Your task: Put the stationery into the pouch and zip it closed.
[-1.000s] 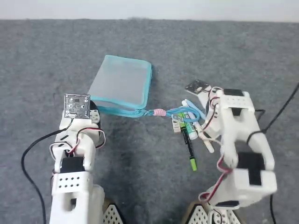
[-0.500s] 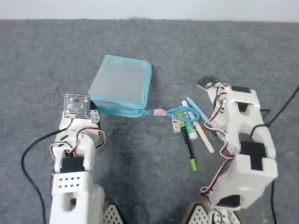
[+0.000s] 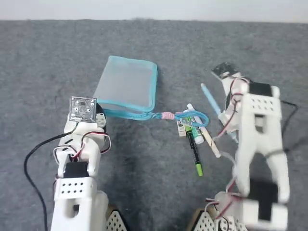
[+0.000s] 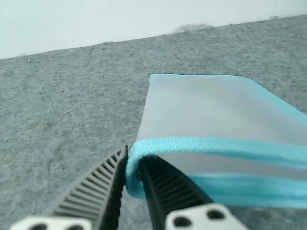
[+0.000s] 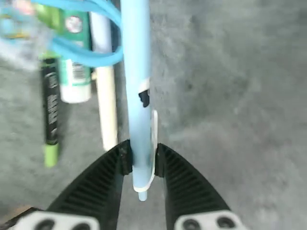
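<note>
Risen forward, right gripper clamps blue pen, seemingly lifted; left gripper pinches pouch.

Grey felt tabletop runs back to a white wall.

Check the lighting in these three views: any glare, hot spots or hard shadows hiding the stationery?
High view: soft, even light, faint shadows by the arms, no glare on the pouch. Left wrist view: pouch evenly lit, no hot spots. Right wrist view: mild sheen along the blue pen, nothing hidden.
</note>
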